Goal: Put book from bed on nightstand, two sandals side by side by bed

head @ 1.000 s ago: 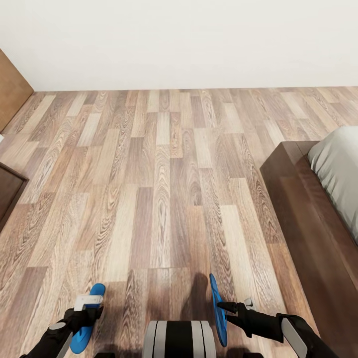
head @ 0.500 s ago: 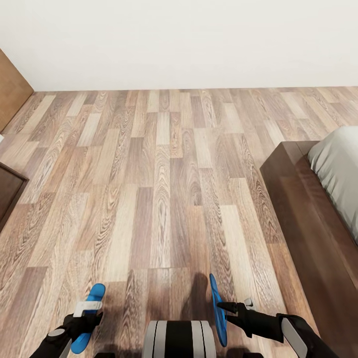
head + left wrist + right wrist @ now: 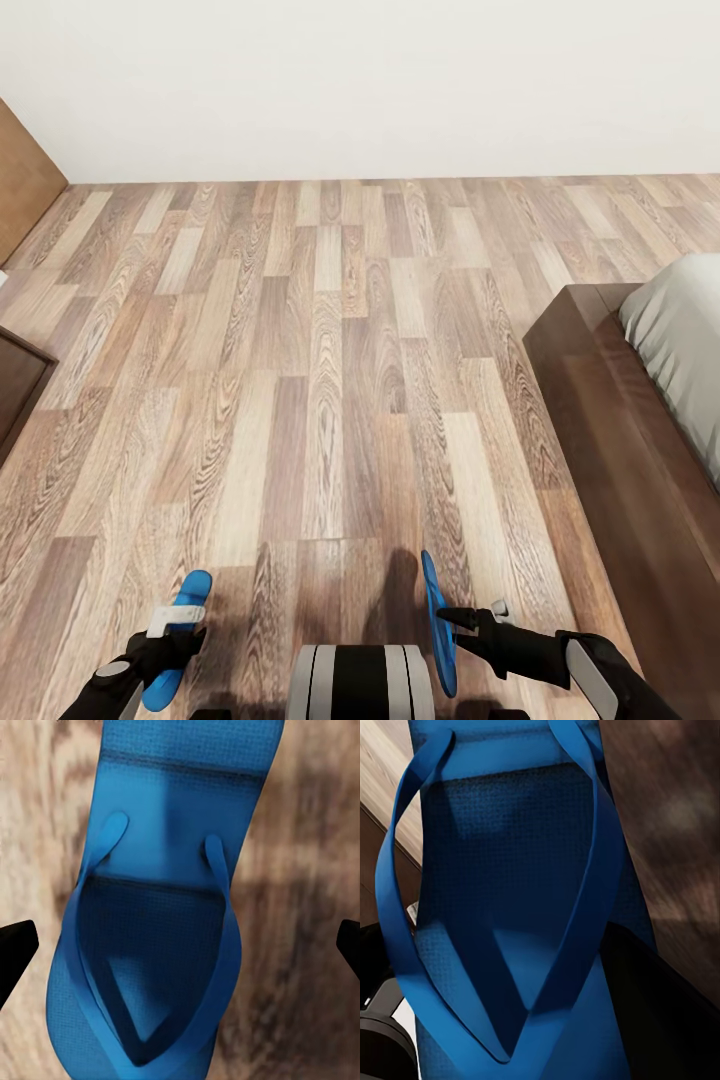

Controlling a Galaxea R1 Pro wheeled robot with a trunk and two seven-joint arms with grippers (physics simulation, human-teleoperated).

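At the bottom left of the head view, the left gripper [image 3: 158, 650] sits a bit lower and more to the left than a second ago. The blue sandal [image 3: 178, 640] by it lies flat on the floor now.

Both arms were matte black, the left gripper [image 3: 172, 628] topped by a small white block and the right gripper [image 3: 450, 618] backed by a light grey cuff with a small pale fitting. Between them sat the trunk [image 3: 360, 682], a rounded drum banded in black and pale grey. The left fingertips [image 3: 16, 945] were plain black wedges.
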